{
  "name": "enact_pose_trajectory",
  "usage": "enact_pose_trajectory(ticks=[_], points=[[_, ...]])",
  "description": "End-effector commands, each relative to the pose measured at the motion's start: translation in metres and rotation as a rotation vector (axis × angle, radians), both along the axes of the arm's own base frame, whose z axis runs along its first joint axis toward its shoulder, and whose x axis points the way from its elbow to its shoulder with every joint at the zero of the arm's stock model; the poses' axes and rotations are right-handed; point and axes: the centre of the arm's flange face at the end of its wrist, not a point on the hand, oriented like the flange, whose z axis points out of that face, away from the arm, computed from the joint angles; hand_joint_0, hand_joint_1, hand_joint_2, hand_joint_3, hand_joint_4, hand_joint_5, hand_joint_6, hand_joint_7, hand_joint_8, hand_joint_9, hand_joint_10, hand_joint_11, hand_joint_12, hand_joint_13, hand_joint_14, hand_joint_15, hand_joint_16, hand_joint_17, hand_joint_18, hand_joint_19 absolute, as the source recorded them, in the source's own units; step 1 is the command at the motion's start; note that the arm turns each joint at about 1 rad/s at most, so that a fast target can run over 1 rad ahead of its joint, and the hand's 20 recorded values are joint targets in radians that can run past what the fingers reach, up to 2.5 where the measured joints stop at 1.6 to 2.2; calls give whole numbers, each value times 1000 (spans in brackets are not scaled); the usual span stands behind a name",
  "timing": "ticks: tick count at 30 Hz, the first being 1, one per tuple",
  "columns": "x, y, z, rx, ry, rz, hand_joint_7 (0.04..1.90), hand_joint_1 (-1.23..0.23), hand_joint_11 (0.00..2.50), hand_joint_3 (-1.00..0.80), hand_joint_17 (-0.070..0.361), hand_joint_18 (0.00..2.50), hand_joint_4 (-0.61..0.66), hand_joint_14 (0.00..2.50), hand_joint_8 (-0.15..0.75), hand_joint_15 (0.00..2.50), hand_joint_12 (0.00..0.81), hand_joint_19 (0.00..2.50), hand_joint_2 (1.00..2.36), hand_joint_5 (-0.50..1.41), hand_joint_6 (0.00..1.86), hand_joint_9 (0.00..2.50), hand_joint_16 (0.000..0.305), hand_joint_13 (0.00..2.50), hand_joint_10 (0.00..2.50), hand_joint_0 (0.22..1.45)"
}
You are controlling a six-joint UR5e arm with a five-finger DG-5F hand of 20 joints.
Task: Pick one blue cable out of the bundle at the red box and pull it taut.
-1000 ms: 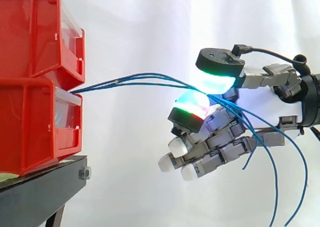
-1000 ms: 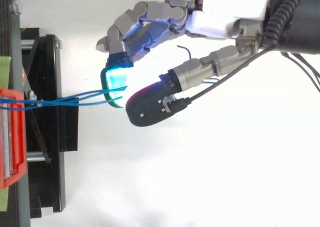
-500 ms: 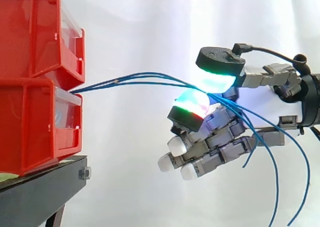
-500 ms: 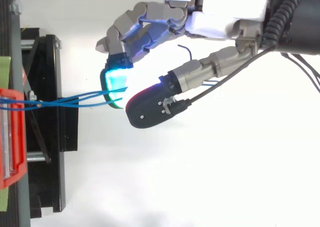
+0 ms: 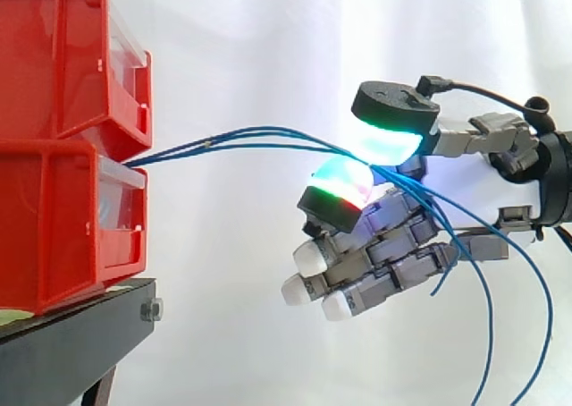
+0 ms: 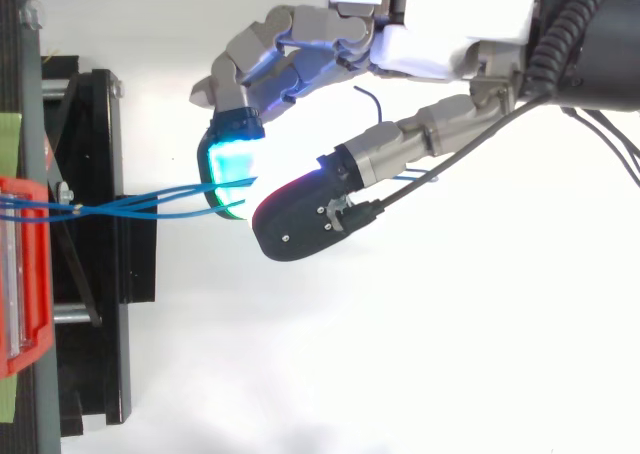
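trailing from lower red bin [image 5: 63,227], blue cables [image 5: 207,144]

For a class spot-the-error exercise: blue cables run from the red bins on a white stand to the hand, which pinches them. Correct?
No: the side view shows the stand is black. The blue cables do run from the red bins to the hand, which pinches them.

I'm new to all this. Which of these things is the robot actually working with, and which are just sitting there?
Part of the job:
- blue cables
- red bins that the cables run out from
- hand, pinching the cables between two glowing pads

Just there:
- black stand under the bins
- white curtain behind
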Motion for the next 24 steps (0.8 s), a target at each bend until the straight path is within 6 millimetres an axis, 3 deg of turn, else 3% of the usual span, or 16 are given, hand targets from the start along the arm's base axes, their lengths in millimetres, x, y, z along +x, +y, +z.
enact_pose_trajectory(ticks=[1, 24], points=[[0, 0, -1, 0, 1, 0, 1088, -898, 312, -223, 131, 304, -90, 4, 275, 100, 375, 174, 1021, -197, 864, 590, 58, 265, 8, 714], [0, 0, 0, 0, -1, 2, 1022, -934, 301, -295, 129, 272, -85, 3, 249, 79, 369, 145, 1018, -210, 854, 541, 57, 226, 7, 759]])
